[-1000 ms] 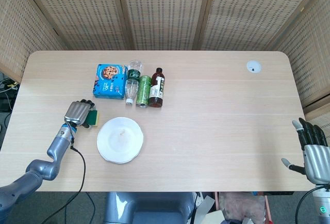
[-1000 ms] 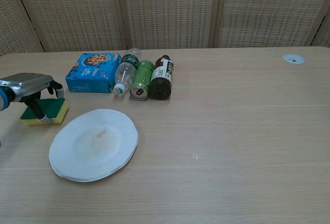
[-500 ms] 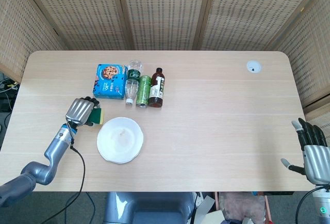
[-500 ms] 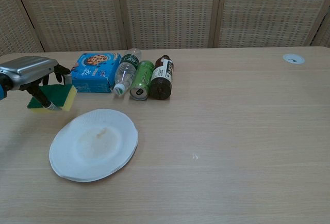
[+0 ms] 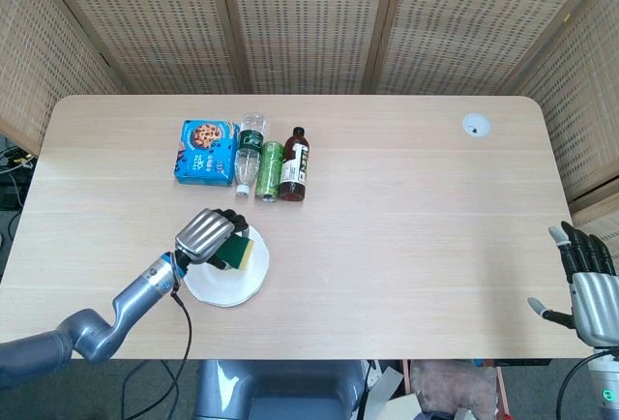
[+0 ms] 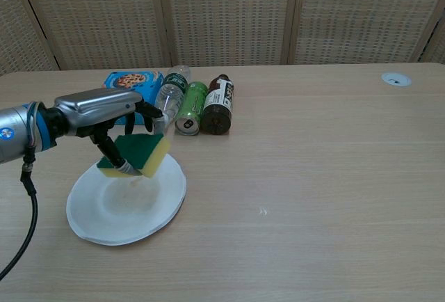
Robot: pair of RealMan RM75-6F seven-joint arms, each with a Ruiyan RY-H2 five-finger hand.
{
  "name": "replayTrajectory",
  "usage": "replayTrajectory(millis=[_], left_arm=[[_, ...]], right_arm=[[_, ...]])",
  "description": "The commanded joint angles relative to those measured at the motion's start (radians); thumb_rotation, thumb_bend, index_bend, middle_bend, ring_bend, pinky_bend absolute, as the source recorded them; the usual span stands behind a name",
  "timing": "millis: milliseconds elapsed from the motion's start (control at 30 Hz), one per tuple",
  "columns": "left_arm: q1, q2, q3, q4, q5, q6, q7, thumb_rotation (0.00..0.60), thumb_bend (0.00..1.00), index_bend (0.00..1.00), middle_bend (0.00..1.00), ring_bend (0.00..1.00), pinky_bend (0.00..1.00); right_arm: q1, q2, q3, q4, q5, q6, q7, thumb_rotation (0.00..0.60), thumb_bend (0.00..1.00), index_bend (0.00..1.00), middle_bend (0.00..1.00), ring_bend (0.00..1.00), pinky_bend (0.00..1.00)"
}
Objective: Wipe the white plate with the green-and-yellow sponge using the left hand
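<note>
The green-and-yellow rectangular sponge [image 6: 138,154] was held in the air just above the round white paper plate [image 6: 149,215], over its far half, green face up and yellow foam toward the camera in the chest view. The metallic left hand [image 6: 104,110] gripped it from above, dark fingers [image 6: 111,154] curled down around its sides. In the chest view the sponge appeared clear of the plate's surface; whether it touched could not be settled from the head view, where the sponge [image 5: 242,251] simply overlapped the plate [image 5: 232,289]. A faint brownish smear showed near the plate's middle.

As a judgement, the step in hand was the carry: the sponge was picked up and brought over the plate, and wiping itself was not yet begun. The next move would call for lowering the sponge until it pressed on the plate, then sweeping across the smear, gently enough that the light plate did not slide on the wooden table [image 6: 313,177].

Beyond the plate lay a blue cookie box [image 6: 124,79], a clear plastic bottle [image 6: 170,94] on its side, a green can [image 6: 189,106] and a dark brown bottle [image 6: 218,103], side by side. The right hand [image 5: 586,280] hung well apart at the table's near right edge, fingers spread and holding nothing.
</note>
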Motion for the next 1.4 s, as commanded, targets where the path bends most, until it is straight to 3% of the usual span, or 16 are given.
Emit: replayTrajectory(millis=[33, 300, 800, 1167, 1400], left_arm=[[-0.010, -0.040, -0.013, 0.002, -0.044, -0.030, -0.032, 0.600, 0.18, 0.56, 0.41, 0.33, 0.49], [0.009, -0.124, -0.026, 0.130, -0.126, -0.079, -0.181, 0.600, 0.18, 0.56, 0.41, 0.33, 0.49], [0.012, -0.241, -0.019, 0.338, -0.112, -0.093, -0.375, 0.600, 0.18, 0.59, 0.43, 0.34, 0.49], [0.016, -0.265, -0.008, 0.376, -0.077, -0.053, -0.423, 0.600, 0.18, 0.60, 0.43, 0.35, 0.49], [0.023, -0.218, -0.038, 0.309, -0.041, 0.063, -0.470, 0.600, 0.18, 0.61, 0.43, 0.35, 0.50]], right_arm=[[0.000, 0.002, 0.001, 0.001, 0.002, -0.001, 0.004, 0.600, 0.00, 0.00, 0.00, 0.00, 0.00], [0.000, 0.002, 0.000, 0.001, 0.000, -0.002, 0.007, 0.600, 0.00, 0.00, 0.00, 0.00, 0.00], [0.000, -0.002, 0.000, 0.003, -0.006, 0.004, 0.001, 0.600, 0.00, 0.00, 0.00, 0.00, 0.00], [-0.003, 0.002, 0.000, 0.002, -0.007, 0.008, 0.011, 0.600, 0.00, 0.00, 0.00, 0.00, 0.00], [-0.003, 0.005, 0.000, 0.001, -0.009, 0.007, 0.017, 0.600, 0.00, 0.00, 0.00, 0.00, 0.00]])
